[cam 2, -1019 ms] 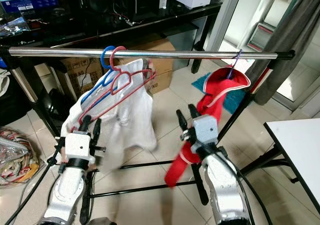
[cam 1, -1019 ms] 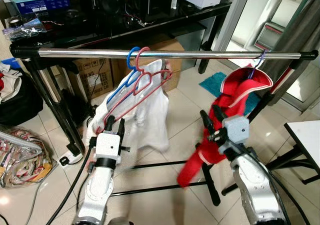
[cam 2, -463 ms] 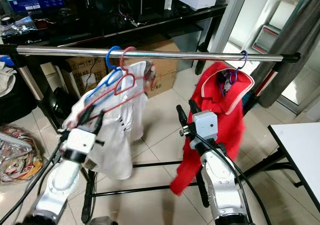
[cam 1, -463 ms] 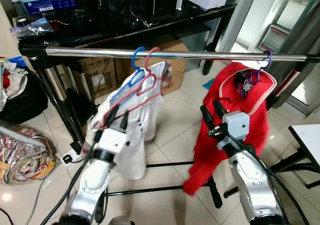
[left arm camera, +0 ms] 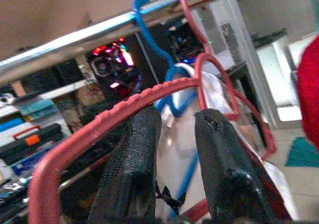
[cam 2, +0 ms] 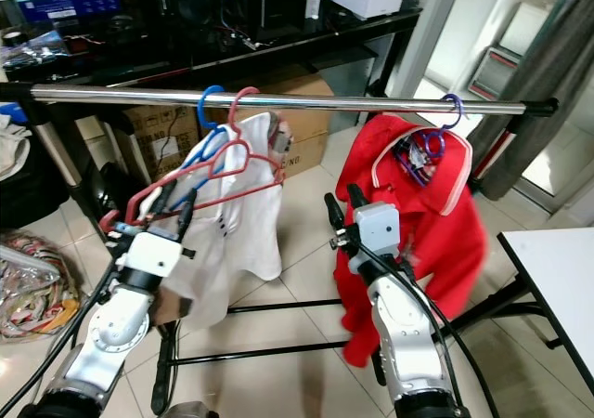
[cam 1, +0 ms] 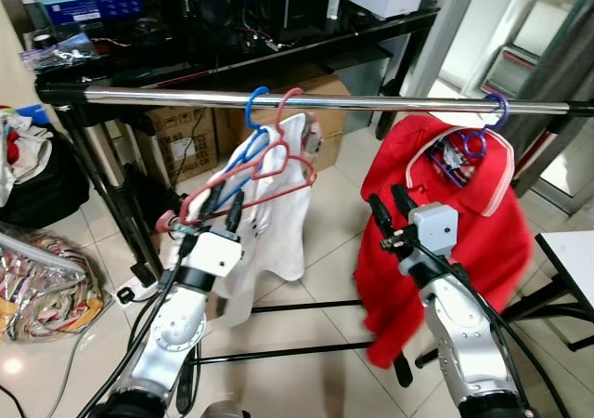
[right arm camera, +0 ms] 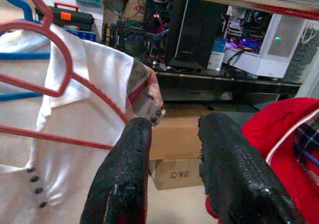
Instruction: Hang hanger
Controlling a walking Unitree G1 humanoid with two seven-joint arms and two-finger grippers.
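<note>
A red hanger (cam 1: 243,173) hooks over the chrome rail (cam 1: 371,102) beside a blue hanger (cam 1: 249,144), and a white shirt (cam 1: 283,223) drapes behind both. My left gripper (cam 1: 223,209) is just under the red hanger's lower left arm. In the left wrist view the red hanger (left arm camera: 149,90) crosses in front of the tips, and the fingers (left arm camera: 134,154) stand apart. My right gripper (cam 1: 388,209) is open and empty between the white shirt and a red garment (cam 1: 464,223), which hangs on a purple hanger (cam 1: 469,144).
A black table (cam 1: 232,56) with computers and cardboard boxes (cam 1: 176,130) stand behind the rail. The rack's black floor bars (cam 1: 297,306) cross below my arms. A bag (cam 1: 37,288) lies on the floor at left. A white table corner (cam 1: 571,251) is at right.
The red garment has swung out to the right and the white shirt has swung back toward the rail. My left gripper has risen slightly under the red hanger; the right has barely moved.
</note>
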